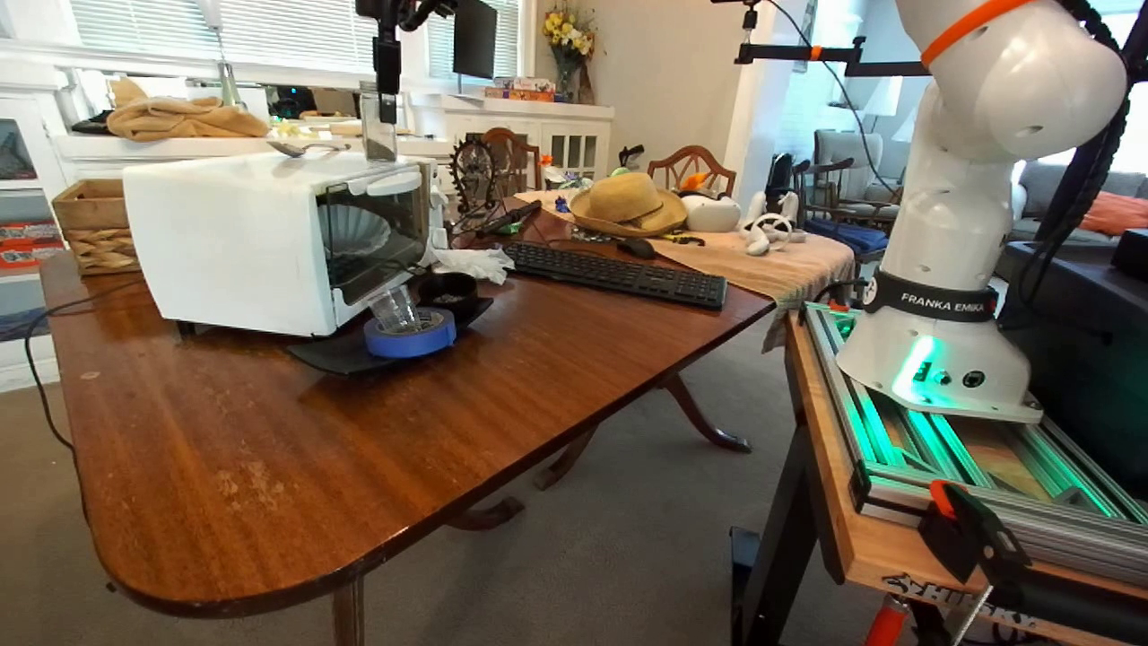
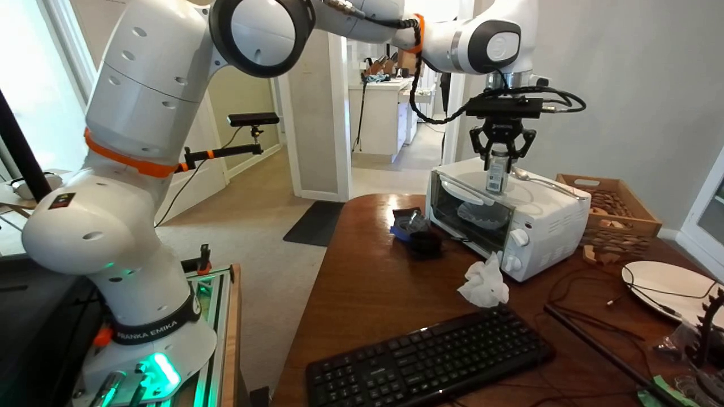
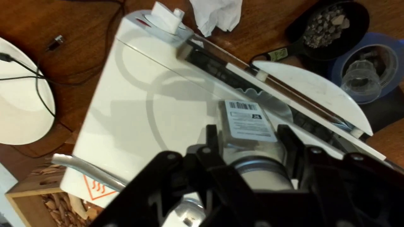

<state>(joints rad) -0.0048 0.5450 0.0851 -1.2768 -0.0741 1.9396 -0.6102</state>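
One clear, square-sided jar (image 2: 496, 176) stands upright on the single white toaster oven (image 1: 233, 247), near its front edge: long axis vertical, cap (image 3: 266, 181) pointing to 12 o'clock, base to 6. The end effector (image 3: 249, 137) has hold of it, two fingers (image 3: 211, 138) spread about halfway, one against either side. The jar's one white label (image 3: 251, 121) carries a barcode; the other print is too small to read. From the jar in the wrist view, I count one metal spoon (image 3: 88, 170) at 8 o'clock, one white plate (image 3: 22, 102) at 9, one black scoop (image 3: 359, 14) of grit (image 3: 325, 30) at 1, and one roll of blue tape (image 1: 410, 341) at 2 with one clear plastic cup (image 3: 361, 75) tilted in its ring. The oven has two knobs (image 2: 518, 237) and, on top, an orange triangle (image 3: 98, 188) with three wavy lines. One keyboard (image 2: 430, 359) lies on the wooden tabletop (image 1: 359, 467), towards 7 in an exterior view. The robot arm's (image 1: 955, 197) collar (image 1: 933, 298) reads FRANKA EMIKA; the stand (image 1: 883, 543), HUSKY.
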